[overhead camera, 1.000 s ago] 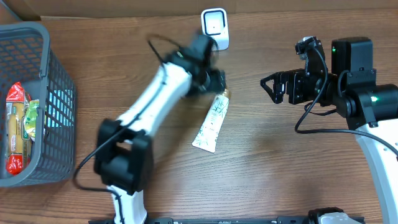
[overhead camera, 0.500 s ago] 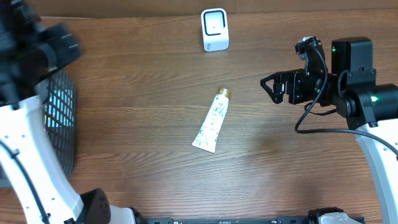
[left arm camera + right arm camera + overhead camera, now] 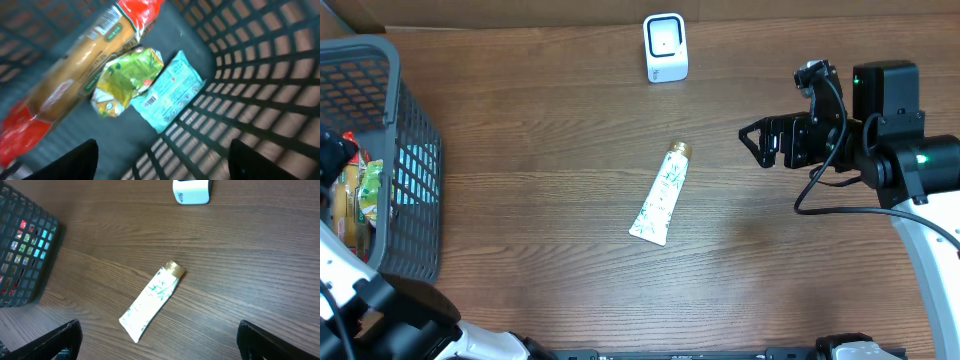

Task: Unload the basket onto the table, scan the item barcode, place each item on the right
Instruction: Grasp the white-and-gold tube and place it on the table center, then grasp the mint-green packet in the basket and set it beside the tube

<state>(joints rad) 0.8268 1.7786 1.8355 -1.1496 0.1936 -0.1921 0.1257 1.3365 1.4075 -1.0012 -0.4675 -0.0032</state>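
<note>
A white barcode scanner (image 3: 665, 47) stands at the table's far edge; it also shows in the right wrist view as the scanner (image 3: 191, 191). A white tube with a gold cap (image 3: 660, 195) lies flat mid-table, apart from both grippers. My left gripper (image 3: 160, 162) hangs open over the grey basket (image 3: 405, 150), above a teal packet (image 3: 170, 90) whose barcode faces up, a green pouch (image 3: 125, 80) and a long red-ended package (image 3: 75, 85). It holds nothing. My right gripper (image 3: 752, 140) is open and empty to the right of the tube (image 3: 152, 300).
The basket wall (image 3: 260, 70) rises on the right in the left wrist view. In the overhead view the basket fills the left edge of the wooden table (image 3: 540, 130). A cardboard edge runs along the back.
My left arm has swung from beside the tube and scanner to the far left, over the basket. The tube stays on the table. The right arm has not moved.
</note>
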